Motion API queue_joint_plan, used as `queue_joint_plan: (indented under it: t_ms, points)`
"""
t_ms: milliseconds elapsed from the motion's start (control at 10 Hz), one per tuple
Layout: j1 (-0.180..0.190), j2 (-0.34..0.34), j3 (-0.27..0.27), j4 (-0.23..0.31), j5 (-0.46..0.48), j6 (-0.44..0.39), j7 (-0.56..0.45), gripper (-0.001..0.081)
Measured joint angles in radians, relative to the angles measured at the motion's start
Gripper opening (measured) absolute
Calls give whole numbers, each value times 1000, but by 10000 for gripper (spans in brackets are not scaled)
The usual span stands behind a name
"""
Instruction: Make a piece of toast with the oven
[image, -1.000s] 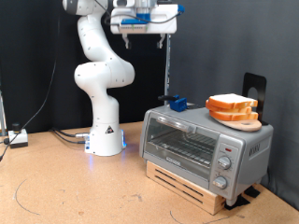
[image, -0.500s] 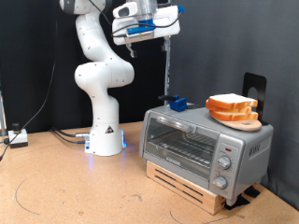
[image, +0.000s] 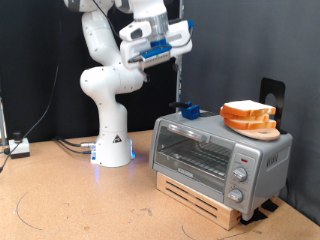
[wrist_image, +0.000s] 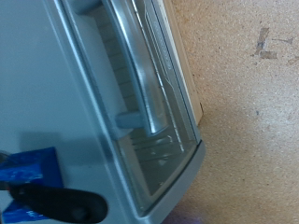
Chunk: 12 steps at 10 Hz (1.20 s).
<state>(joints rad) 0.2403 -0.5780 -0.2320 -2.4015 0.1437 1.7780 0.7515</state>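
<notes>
The white arm (image: 105, 80) is standing on its base at the exterior view's left, on the brown table (image: 70, 200). Its upper links are reaching toward the exterior view's top, where the gripper (image: 172, 52) is hanging in open air, tilted, well above the oven (image: 218, 152). The fingers are resolving only faintly in the exterior view, and the wrist view is not showing them, but they are spread wide apart. Nothing is showing between them.

The oven is sitting below the gripper and toward the exterior view's right, resting on a low wooden pallet (image: 205, 200). Its glass door (image: 193, 155) is standing shut, and the round knobs (image: 239, 178) are lining the panel at its right end. In the wrist view the camera is looking down on the oven top (wrist_image: 47, 93), the door handle (wrist_image: 135, 65) and the glass below it.

A small blue object (image: 189, 111) is lying on the oven roof, almost directly beneath the gripper. Further right of the gripper and well apart from it, the piece of toast (image: 247, 109) is lying uppermost in a small stack of slices on a round wooden board (image: 260, 130), which is resting on the roof's right end.
</notes>
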Motion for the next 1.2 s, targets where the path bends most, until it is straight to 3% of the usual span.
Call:
queue_joint_plan:
  t_ms: [300, 700, 900, 1000, 1200]
  points:
    - [0, 48, -24, -3, 1, 7, -129, 809]
    - [-13, 11, -19, -33, 5, 38, -77, 809]
    - [23, 19, -71, -3, 90, -124, -252, 809]
    - [37, 18, -88, 1, 109, -164, -331, 809]
    - [43, 3, -74, -34, 92, -133, -388, 809]
